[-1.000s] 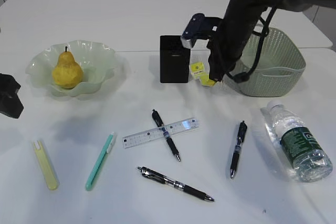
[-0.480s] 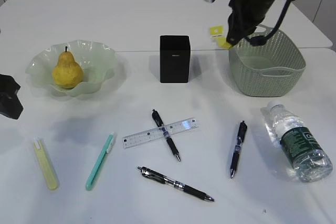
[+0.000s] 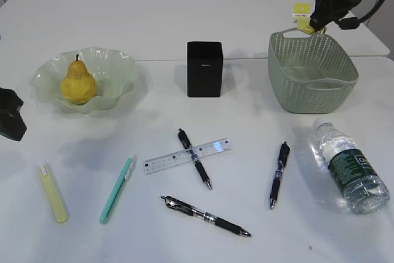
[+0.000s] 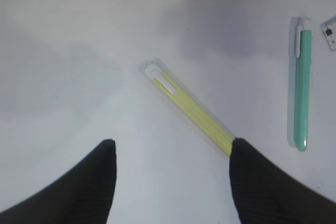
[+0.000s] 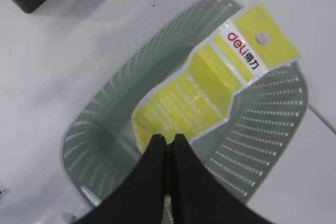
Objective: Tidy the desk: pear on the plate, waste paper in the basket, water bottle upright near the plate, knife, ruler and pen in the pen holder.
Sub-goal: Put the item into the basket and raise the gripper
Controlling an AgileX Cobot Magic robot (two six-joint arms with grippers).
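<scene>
My right gripper is shut on a yellow waste paper wrapper and holds it above the far rim of the green basket. In the right wrist view the wrapper hangs over the basket's inside from the closed gripper. My left gripper is open and empty above the table, next to a yellow knife. The pear sits on the plate. The water bottle lies on its side. The ruler lies across a pen.
The black pen holder stands mid-table. Two more pens lie at the front. The yellow knife and a green knife-like tool lie front left. The left arm sits at the left edge.
My right gripper rose and moved right with the yellow wrapper, from beside the pen holder to above the basket. The left arm has not moved.
</scene>
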